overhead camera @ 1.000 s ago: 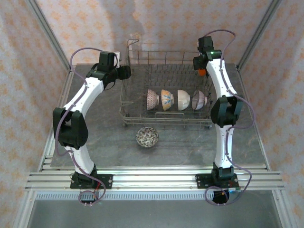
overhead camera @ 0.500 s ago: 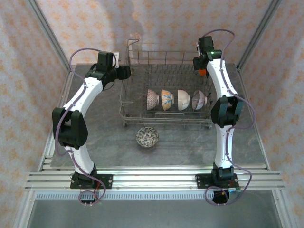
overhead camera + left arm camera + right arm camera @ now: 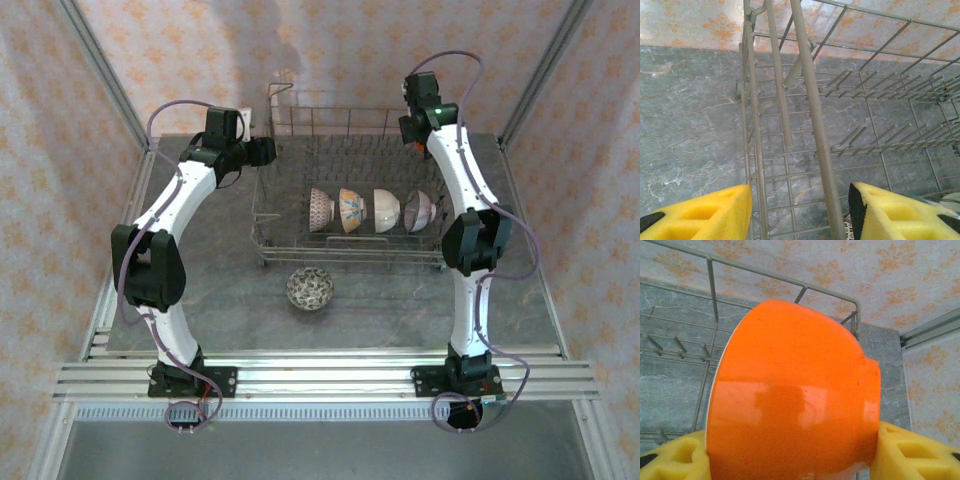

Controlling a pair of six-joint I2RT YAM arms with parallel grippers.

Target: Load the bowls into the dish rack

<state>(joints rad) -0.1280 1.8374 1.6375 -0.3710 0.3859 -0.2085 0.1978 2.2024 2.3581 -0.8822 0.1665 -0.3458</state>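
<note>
Since the preceding frame the right arm's wrist has shifted left and back over the far right corner of the dish rack. Right wrist view: right gripper, its yellow foam pads pinching a glossy orange bowl above grey wire. Left wrist view: left gripper spread, a rack wire between its pads. Overhead: four bowls stand on edge in the rack, and one patterned bowl sits on the marbled table
</note>
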